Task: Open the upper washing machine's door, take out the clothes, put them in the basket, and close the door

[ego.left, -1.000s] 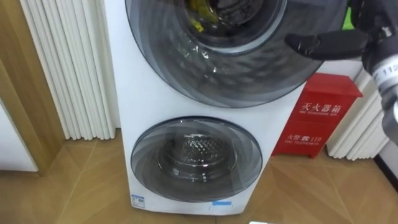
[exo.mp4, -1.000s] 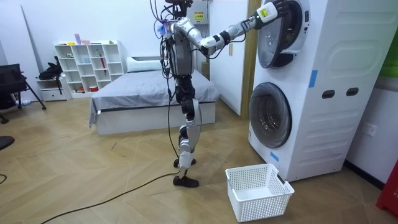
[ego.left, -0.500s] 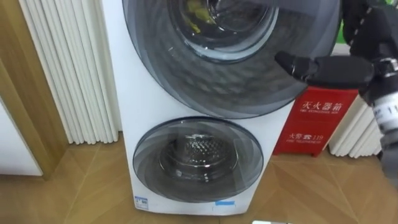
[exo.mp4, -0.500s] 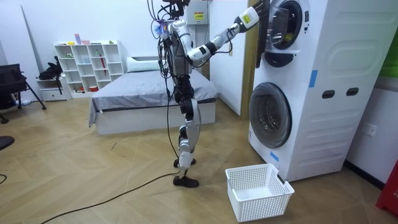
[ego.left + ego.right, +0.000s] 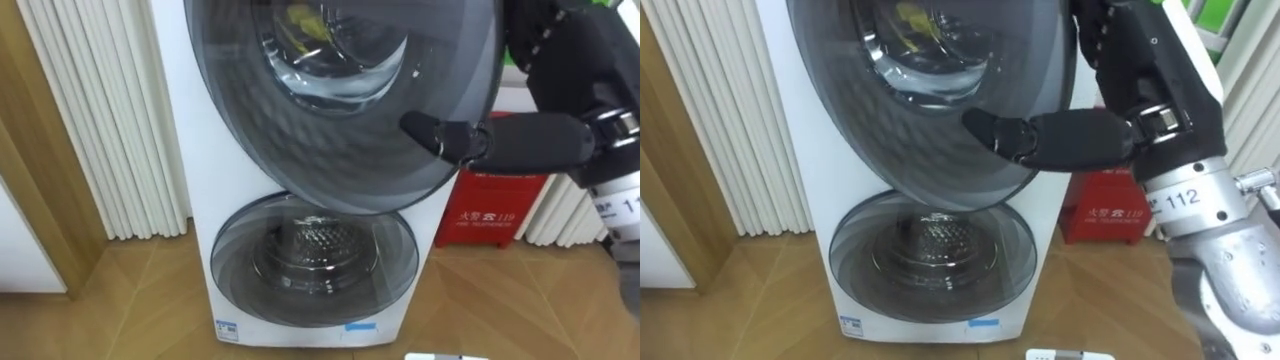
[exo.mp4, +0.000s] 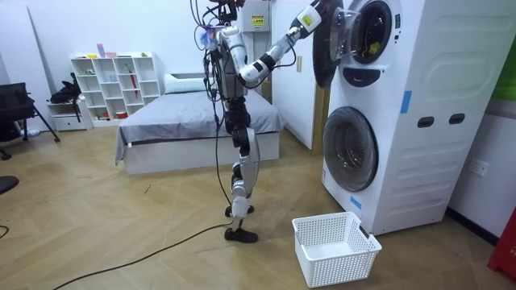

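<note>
The step in hand, as I judge it, is opening the upper door: no garment is out yet. Nearest the camera, the robot's right hand (image 5: pixel 1145 85) comes in from 3 o'clock on a raised, outstretched arm and lies against the right rim of the round smoky-glass upper door (image 5: pixel 300 140). Whether it grips that rim or merely presses on it, I cannot tell.

In the room view the robot stands upright on the wooden floor (image 6: pixel 121 234) in front of the white stacked washing machine (image 6: pixel 435 89). Its arm reaches up and forward, and the door stands out from the machine's face, partly open.

Behind the glass, at 12 o'clock in the eye views, a yellow piece of clothing (image 5: pixel 298 17) lies inside the upper drum, together with darker items I cannot make out.

The next move calls for bringing the door wide enough to clear the opening, then reaching past it into the drum.

At 6 o'clock of the upper door sits the closed lower round door (image 5: pixel 315 260). The white lattice plastic basket (image 6: pixel 339 256) waits on the floor before the machine.
</note>
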Available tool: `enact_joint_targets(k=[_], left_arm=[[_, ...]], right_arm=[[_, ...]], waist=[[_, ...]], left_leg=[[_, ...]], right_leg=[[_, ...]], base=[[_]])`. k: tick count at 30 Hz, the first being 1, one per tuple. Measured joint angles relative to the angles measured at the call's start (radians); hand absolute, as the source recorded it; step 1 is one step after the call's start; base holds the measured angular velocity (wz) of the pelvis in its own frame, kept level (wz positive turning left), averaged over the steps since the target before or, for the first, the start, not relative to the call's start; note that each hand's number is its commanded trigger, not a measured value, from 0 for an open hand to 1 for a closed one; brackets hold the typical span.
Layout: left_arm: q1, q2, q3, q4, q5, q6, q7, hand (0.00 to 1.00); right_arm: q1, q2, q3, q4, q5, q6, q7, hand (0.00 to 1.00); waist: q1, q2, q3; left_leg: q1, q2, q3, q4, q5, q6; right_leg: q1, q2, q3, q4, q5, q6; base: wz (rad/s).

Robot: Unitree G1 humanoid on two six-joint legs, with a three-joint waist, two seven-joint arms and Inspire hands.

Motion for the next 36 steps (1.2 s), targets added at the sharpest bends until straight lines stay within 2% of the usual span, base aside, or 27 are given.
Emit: enact_joint_targets(k=[5, 8, 10, 15, 21, 25, 28, 29, 34, 36], left_arm=[[-0.003, 0.0, 0.0, 0.021, -0.026, -0.018, -0.002, 0.0], [-0.01, -0.002, -0.001, 0.022, -0.026, -0.019, -0.005, 0.0], [-0.015, -0.002, -0.001, 0.022, -0.025, -0.019, -0.004, 0.0], [-0.041, -0.002, -0.022, 0.023, -0.027, -0.017, 0.002, 0.0], [-0.058, -0.002, -0.052, 0.027, -0.075, -0.014, 0.019, 0.0], [-0.086, -0.002, -0.084, 0.025, -0.078, -0.014, 0.023, 0.0], [-0.092, 0.0, -0.108, 0.024, -0.078, -0.013, 0.025, 0.0], [-0.092, 0.0, -0.112, 0.024, -0.078, -0.013, 0.025, 0.0], [-0.099, -0.016, -0.121, 0.023, -0.064, 0.0, 0.037, 0.0], [-0.104, -0.018, -0.121, 0.024, -0.065, 0.009, 0.039, 0.0]], right_arm=[[-0.005, 0.029, 0.004, -0.017, 0.013, -0.027, 0.054, 0.0], [-0.005, 0.043, 0.029, -0.028, 0.076, -0.052, 0.065, 0.0], [-0.005, 0.092, 0.047, -0.029, 0.111, -0.072, 0.077, 0.0], [-0.005, 0.143, 0.089, -0.05, 0.178, -0.08, 0.132, 0.0], [-0.033, 0.18, 0.205, -0.061, 0.249, -0.095, 0.199, 0.0], [-0.078, 0.212, 0.305, -0.033, 0.277, -0.098, 0.231, 0.0], [-0.102, 0.263, 0.379, 0.021, 0.278, -0.085, 0.271, 0.0], [-0.102, 0.266, 0.397, 0.036, 0.278, -0.077, 0.281, 0.0], [-0.1, 0.287, 0.527, 0.186, 0.235, -0.001, 0.344, 0.0], [-0.1, 0.292, 0.548, 0.224, 0.212, 0.017, 0.355, 0.0]], waist=[[0.003, -0.002, -0.0014], [0.013, -0.002, -0.0005], [0.02, 0.003, 0.0026], [0.021, 0.008, 0.0057], [0.038, 0.007, 0.0039], [0.086, 0.009, 0.005], [0.114, 0.009, 0.0055], [0.116, 0.008, 0.0056], [0.174, 0.013, 0.0141], [0.183, 0.016, 0.0163]], left_leg=[[0.007, 0.003, 0.01, -0.012, 0.0, 0.0], [0.007, 0.006, 0.021, -0.015, 0.0, -0.001], [0.008, 0.006, 0.019, -0.012, 0.0, -0.002], [0.004, 0.007, 0.014, -0.014, -0.001, -0.003], [0.003, 0.008, 0.019, -0.015, 0.0, -0.005], [-0.003, 0.007, 0.011, -0.012, 0.0, -0.005], [-0.006, 0.007, 0.003, -0.011, 0.0, -0.005], [-0.008, 0.006, -0.002, -0.01, 0.0, -0.005], [-0.015, 0.005, -0.009, -0.009, 0.0, -0.005], [-0.02, 0.005, -0.018, -0.009, 0.0, -0.005]], right_leg=[[-0.004, 0.004, 0.013, -0.001, 0.0, 0.0], [-0.009, 0.007, 0.025, 0.0, 0.0, -0.001], [-0.008, 0.008, 0.03, -0.001, 0.001, -0.001], [-0.009, 0.008, 0.021, -0.002, 0.001, -0.001], [-0.014, 0.009, 0.021, 0.0, 0.002, -0.003], [-0.014, 0.008, 0.012, 0.0, 0.002, -0.004], [-0.012, 0.008, 0.012, -0.001, 0.002, -0.004], [-0.011, 0.008, 0.011, -0.001, 0.002, -0.004], [-0.016, 0.008, 0.01, -0.003, 0.002, -0.004], [-0.016, 0.008, 0.002, -0.003, 0.002, -0.004]], base=[[-0.06], [-0.11], [0.0], [0.0], [-0.02], [0.07], [0.09], [0.14], [0.05], [0.14]])
